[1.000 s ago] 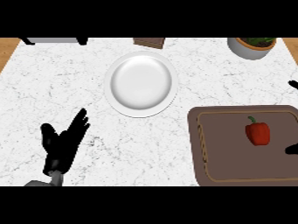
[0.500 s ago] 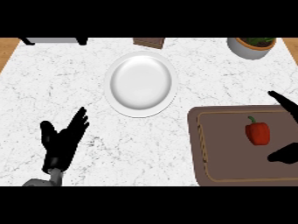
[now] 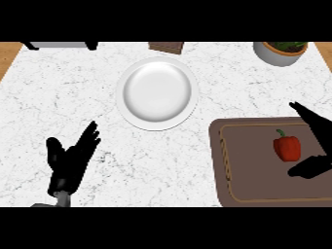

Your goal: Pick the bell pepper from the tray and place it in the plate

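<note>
A red bell pepper with a green stem lies on the brown tray at the right of the counter. My right hand hovers just right of the pepper, fingers straight and thumb spread below, open and apart from it. The white plate sits at the counter's middle, bare. My left hand rests open at the lower left, fingers up, holding nothing.
A potted plant in a grey pot stands at the far right corner. A brown block and a dark-legged appliance sit along the back edge. Wooden floor shows past both side edges.
My right hand has moved leftward over the tray, closing in on the pepper's right side. The left hand, pepper and plate have stayed put.
</note>
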Controlling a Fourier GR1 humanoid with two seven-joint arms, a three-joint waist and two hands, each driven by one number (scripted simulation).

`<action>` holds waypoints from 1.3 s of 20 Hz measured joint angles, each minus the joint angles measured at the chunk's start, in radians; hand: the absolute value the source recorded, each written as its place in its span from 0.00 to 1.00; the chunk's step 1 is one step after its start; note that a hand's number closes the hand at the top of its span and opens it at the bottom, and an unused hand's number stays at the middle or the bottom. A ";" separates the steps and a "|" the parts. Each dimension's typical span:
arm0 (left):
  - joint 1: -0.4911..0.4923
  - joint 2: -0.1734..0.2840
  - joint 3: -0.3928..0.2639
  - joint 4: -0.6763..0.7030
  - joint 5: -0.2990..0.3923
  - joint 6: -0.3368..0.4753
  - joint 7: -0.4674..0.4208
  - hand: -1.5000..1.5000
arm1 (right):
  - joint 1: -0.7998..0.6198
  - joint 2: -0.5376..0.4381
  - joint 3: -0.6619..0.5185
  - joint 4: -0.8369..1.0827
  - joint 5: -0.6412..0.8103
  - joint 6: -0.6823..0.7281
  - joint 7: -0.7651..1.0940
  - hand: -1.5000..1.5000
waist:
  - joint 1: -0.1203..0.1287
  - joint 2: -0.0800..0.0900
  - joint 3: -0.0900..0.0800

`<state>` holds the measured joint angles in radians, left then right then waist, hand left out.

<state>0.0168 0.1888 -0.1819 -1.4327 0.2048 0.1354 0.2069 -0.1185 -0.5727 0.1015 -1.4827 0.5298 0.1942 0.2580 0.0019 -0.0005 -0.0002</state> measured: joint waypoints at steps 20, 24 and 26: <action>0.012 -0.044 0.062 -0.018 -0.057 -0.054 0.019 0.50 | -0.079 0.096 -0.014 0.267 0.269 -0.021 -0.202 1.00 | 0.002 -0.003 -0.005; 0.004 -0.052 0.081 -0.005 -0.068 -0.062 0.014 0.50 | -0.074 0.112 -0.025 0.264 0.320 -0.050 -0.223 1.00 | 0.001 -0.004 -0.006; 0.005 -0.055 0.085 -0.003 -0.072 -0.064 0.014 0.50 | -0.071 0.112 -0.043 0.270 0.330 -0.090 -0.256 1.00 | 0.000 -0.003 -0.004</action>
<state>0.0213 0.1342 -0.0965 -1.4361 0.1329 0.0710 0.2213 -0.1896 -0.4606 0.0588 -1.2126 0.8595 0.1042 0.0025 0.0023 -0.0033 -0.0042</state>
